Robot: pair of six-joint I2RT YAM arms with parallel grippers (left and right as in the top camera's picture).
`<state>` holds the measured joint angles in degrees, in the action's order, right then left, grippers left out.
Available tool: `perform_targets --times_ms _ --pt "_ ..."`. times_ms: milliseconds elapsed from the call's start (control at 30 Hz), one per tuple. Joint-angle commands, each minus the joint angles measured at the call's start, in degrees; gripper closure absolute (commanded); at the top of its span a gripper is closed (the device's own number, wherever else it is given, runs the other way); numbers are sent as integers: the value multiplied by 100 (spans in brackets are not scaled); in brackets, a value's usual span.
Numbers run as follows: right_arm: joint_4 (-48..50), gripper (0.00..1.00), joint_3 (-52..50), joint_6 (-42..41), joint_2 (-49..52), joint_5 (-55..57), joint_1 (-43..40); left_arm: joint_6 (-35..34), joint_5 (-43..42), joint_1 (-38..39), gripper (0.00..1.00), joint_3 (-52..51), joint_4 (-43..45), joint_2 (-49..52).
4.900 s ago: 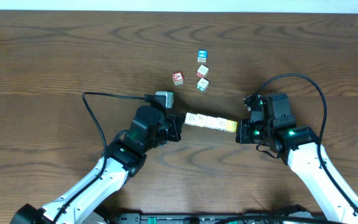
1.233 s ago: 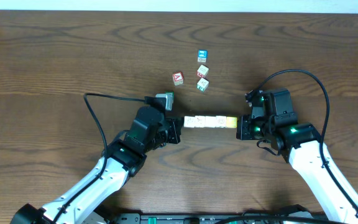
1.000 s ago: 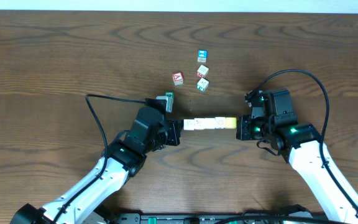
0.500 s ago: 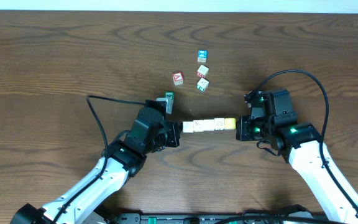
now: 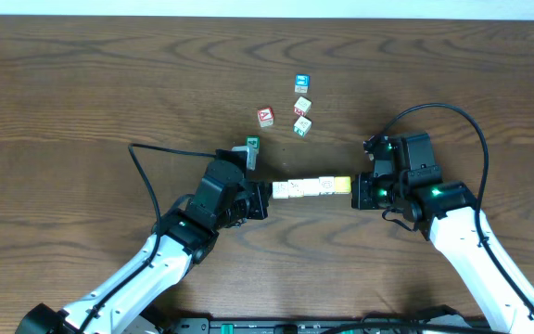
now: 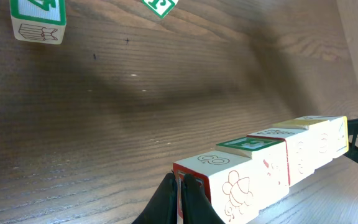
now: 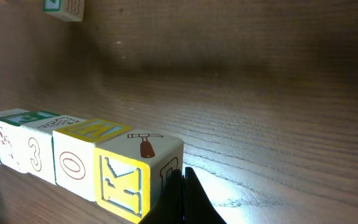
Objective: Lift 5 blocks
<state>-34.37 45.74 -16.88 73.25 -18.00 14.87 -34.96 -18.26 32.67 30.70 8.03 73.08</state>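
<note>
Five blocks (image 5: 311, 187) form one tight row, cream-faced with a yellow one at its right end. My left gripper (image 5: 268, 198) is shut and its tip presses the row's left end. My right gripper (image 5: 355, 190) is shut and presses the yellow end. In the left wrist view the row (image 6: 272, 165) stretches away from the shut left gripper (image 6: 180, 186) and hangs a little above the wood, its shadow behind it. The right wrist view shows the yellow "K" block (image 7: 132, 174) against the shut right gripper (image 7: 182, 177).
Several loose cubes lie beyond the row: a red one (image 5: 265, 116), a blue one (image 5: 300, 83), a white-and-red one (image 5: 302, 106) and a green one (image 5: 301, 125). A green-faced cube (image 6: 38, 17) shows far off in the left wrist view. A black cable (image 5: 156, 148) loops left of the left arm.
The row, slanted between the grippers at first, is still squeezed between both tips. Over the last second it shifted slightly toward the near edge. Both grippers stayed shut.
</note>
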Motion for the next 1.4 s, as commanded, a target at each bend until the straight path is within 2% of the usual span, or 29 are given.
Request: perform_targets --times_ms 0,1367 --pt "68 99 229 66 26 -1825 435 -136 -1215 315 93 258 208 -11" --pt "-234 99 214 66 391 -1589 511 -243 -1064 332 93 251 -190 -9"
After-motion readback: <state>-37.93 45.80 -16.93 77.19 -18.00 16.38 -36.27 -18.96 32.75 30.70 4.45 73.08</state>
